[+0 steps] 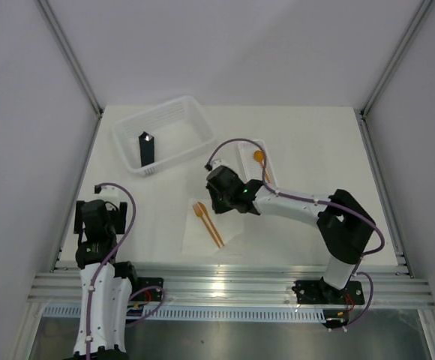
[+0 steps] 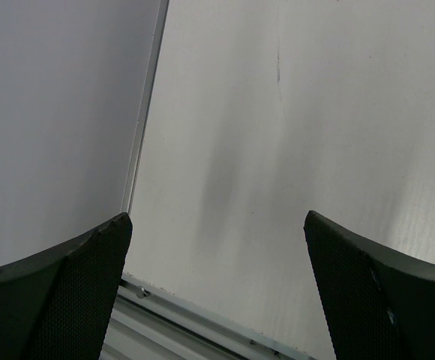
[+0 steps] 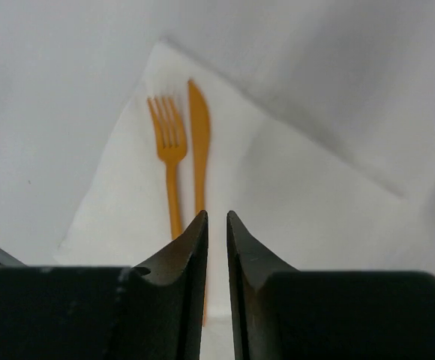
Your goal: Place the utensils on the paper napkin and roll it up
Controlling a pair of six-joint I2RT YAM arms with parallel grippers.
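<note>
The white paper napkin (image 1: 229, 229) lies flat near the front middle of the table. An orange fork (image 1: 199, 212) and an orange knife (image 1: 216, 235) lie side by side on it. In the right wrist view the fork (image 3: 171, 150) and the knife (image 3: 199, 131) lie parallel on the napkin (image 3: 300, 202), just beyond my fingertips. The orange spoon (image 1: 259, 157) lies in the narrow white tray (image 1: 247, 150). My right gripper (image 1: 219, 198) (image 3: 217, 217) hovers over the napkin's far edge, shut and empty. My left gripper (image 1: 97, 214) (image 2: 217, 217) is open and empty over bare table at the left.
A large white slotted basket (image 1: 174, 112) stands at the back left with a black upright block (image 1: 147, 148) in it. A metal rail (image 1: 225, 285) runs along the table's front edge. The left wrist view shows the table's left edge and the wall.
</note>
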